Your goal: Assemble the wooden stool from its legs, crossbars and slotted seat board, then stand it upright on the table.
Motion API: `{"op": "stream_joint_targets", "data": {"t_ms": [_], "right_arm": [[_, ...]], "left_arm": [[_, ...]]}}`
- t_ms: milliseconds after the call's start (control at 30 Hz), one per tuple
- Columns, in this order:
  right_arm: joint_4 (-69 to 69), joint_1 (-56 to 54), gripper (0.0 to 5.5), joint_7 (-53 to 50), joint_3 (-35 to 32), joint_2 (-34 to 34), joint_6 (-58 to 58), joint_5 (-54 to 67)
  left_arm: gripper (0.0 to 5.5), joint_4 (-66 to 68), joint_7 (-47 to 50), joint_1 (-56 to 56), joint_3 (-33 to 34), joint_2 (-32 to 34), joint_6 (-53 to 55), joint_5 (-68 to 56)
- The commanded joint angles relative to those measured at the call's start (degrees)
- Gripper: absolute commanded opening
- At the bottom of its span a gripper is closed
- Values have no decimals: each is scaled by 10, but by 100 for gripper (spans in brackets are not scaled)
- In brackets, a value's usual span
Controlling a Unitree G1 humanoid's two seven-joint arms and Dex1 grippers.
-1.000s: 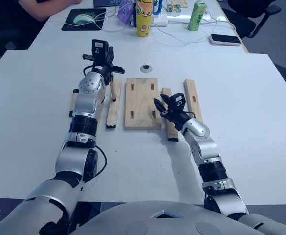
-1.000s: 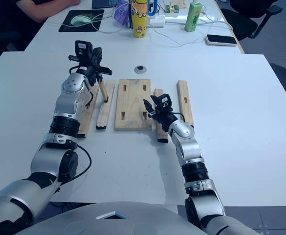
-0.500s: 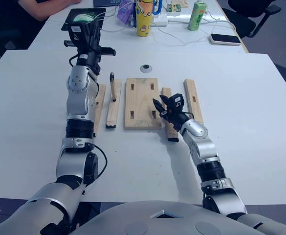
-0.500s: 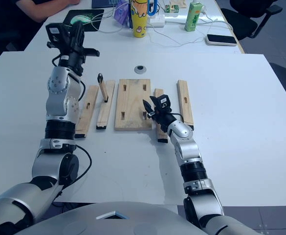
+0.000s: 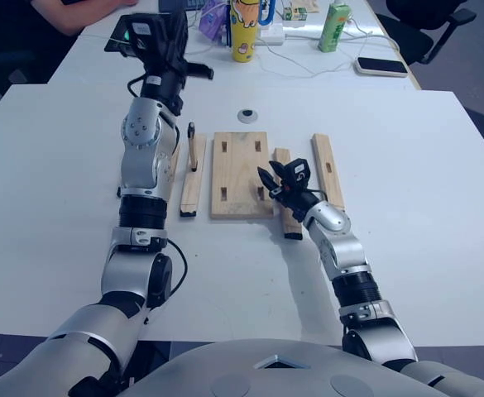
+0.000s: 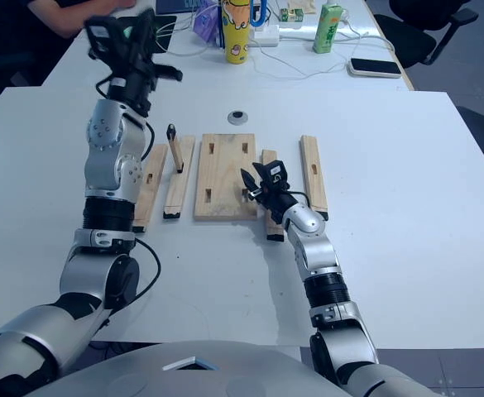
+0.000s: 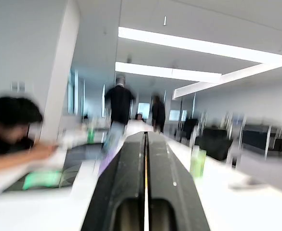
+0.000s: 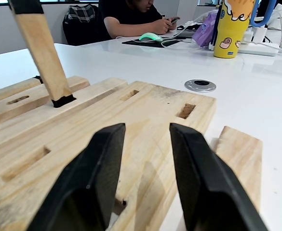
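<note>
Judging by its look, I took the seat board for stiff, light-ish wood. It lay flat mid-table, slots up. I reckoned an edge pinch would beat the slick face. R gripper sat low at its near right edge, jaws apart, empty. One leg stood in a crossbar left of it. L gripper was raised high, fingers together on nothing.

Upright leg bars left flank of seat board; right pincer crowds right edge, gap seemingly slim
</note>
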Motion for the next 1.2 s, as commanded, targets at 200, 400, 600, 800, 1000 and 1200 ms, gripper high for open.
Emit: {"op": "stream_joint_targets", "data": {"t_ms": [200,400,600,800,1000,1200], "right_arm": [[2,-20,170,8,1,-8,12,-2],[18,-17,170,3,-1,-7,3,-5],[15,-8,170,5,-4,-8,-2,-1],[8,0,170,10,-10,-17,-1,2],[10,-2,170,16,-1,-14,-1,-1],[20,-19,170,18,3,-9,-2,-2]], "left_arm": [[2,92,21,96,-11,14,102,24],[2,-14,55,73,6,1,9,15],[63,-209,105,166,27,9,-24,40],[156,-366,94,370,-20,-29,53,32],[249,-371,70,386,-53,-42,104,24],[257,-287,60,335,-45,-40,105,20]]}}
